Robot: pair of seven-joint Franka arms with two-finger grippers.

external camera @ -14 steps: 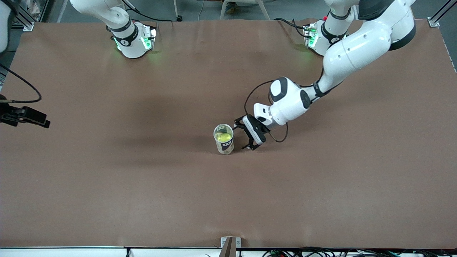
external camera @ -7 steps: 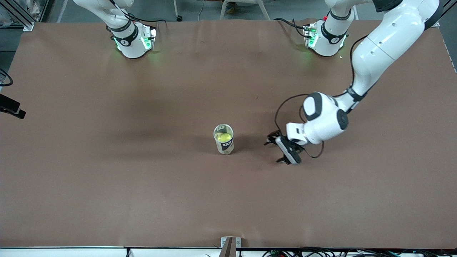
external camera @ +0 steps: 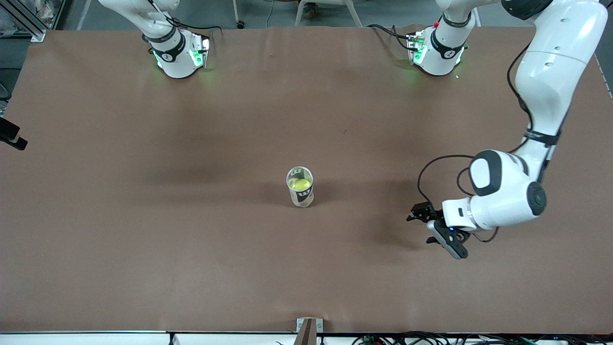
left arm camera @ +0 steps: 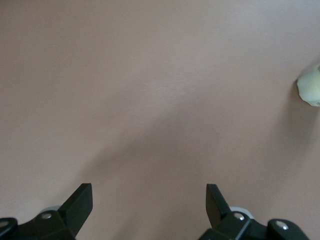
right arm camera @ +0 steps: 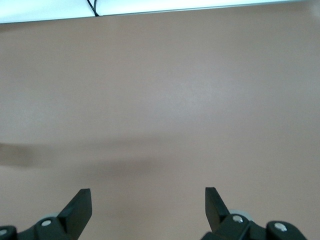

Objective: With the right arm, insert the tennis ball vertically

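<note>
We see a clear plastic tube-shaped can (external camera: 300,187) with a dark label standing upright near the middle of the brown table (external camera: 191,249), its mouth open to the top. A yellow-green tennis ball (external camera: 300,184) sits inside it, low in the can.

The left gripper (external camera: 423,227), slim and black on a white wrist, hangs over bare table toward the left arm's end, well apart from the can. In the left wrist view its two black fingers (left arm camera: 80,202) stand wide apart with nothing between them, and a pale rounded edge of the can (left arm camera: 310,85) shows at the border of that view.

The right gripper (right arm camera: 147,207) is seen in its own wrist view, where its black fingertips (right arm camera: 80,205) also stand wide apart and empty over plain brown table. In the front view only a dark piece (external camera: 12,134) shows at the picture's edge toward the right arm's end of the table, well apart from the can; we cannot tell which part it is.
</note>
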